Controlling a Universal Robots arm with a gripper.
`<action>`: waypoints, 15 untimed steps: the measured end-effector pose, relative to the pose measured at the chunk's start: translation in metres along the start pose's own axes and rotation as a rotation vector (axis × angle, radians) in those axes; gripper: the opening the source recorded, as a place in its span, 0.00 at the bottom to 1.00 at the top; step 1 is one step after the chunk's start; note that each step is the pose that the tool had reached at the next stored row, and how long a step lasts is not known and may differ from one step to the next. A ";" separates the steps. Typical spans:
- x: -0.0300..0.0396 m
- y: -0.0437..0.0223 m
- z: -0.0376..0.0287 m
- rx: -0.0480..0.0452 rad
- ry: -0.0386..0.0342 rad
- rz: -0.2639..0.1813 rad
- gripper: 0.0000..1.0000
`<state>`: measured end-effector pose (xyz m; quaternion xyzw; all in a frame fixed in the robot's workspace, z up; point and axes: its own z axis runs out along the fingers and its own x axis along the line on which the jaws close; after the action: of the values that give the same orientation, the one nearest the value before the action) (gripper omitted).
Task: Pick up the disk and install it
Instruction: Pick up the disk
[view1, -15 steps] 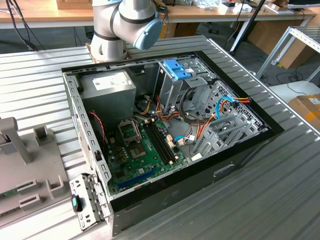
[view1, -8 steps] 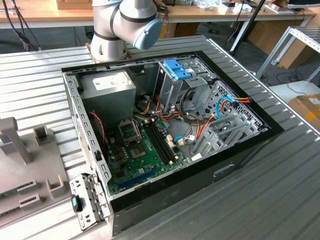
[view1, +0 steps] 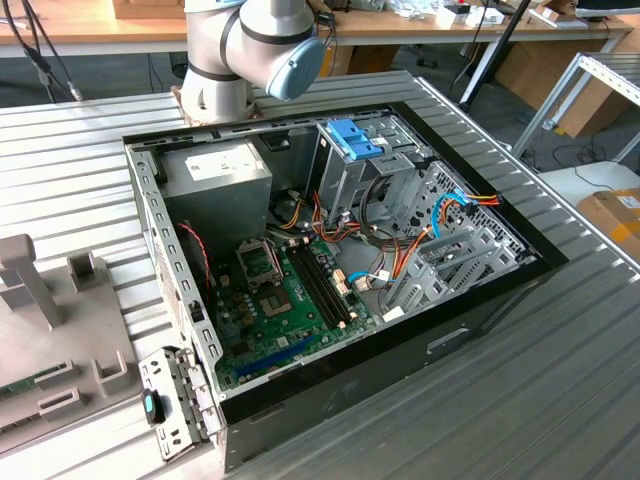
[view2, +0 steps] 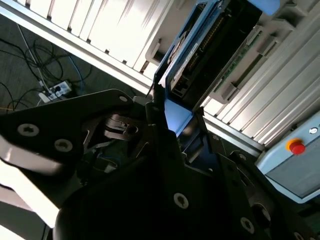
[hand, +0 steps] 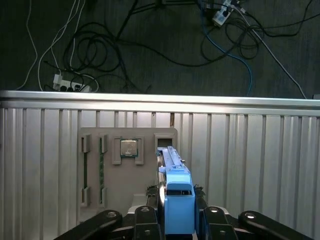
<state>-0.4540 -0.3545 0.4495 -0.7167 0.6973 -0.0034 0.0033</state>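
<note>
- Blue plastic rails edge the flat dark metal disk, which stands on edge between my fingers in both wrist views.
- My black gripper is closed down to the disk's thickness, with one finger against each broad face, so I have the disk clamped.
- Just beyond the disk, a flat grey fixture plate lies on the ribbed silver metal table.
- The plate carries a square silver processor chip and a green memory stick.
- The disk sits over the slotted edge of that plate. I cannot tell whether its far end touches the plate.
- Past the table edge, loose cables lie on a dark floor.
- In the second wrist view, a red round button sits on a pale box beside the table.
- In the exterior view, an open black computer case fills the centre of the frame.
- Its green motherboard is at lower middle and a grey power-supply box at upper left.
- A blue plastic latch tops the metal cage at upper centre.
- My arm's grey base joint with its blue cap stands at the top of that frame, behind the case.
</note>
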 end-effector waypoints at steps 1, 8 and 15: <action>0.0000 0.0000 -0.0068 -0.0001 0.0000 0.000 0.36; 0.0000 -0.0003 -0.0294 0.0002 -0.0001 0.000 0.36; 0.0000 -0.0005 -0.0467 -0.0001 0.0000 0.000 0.36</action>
<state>-0.4540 -0.3545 0.4963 -0.7167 0.6973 -0.0034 0.0033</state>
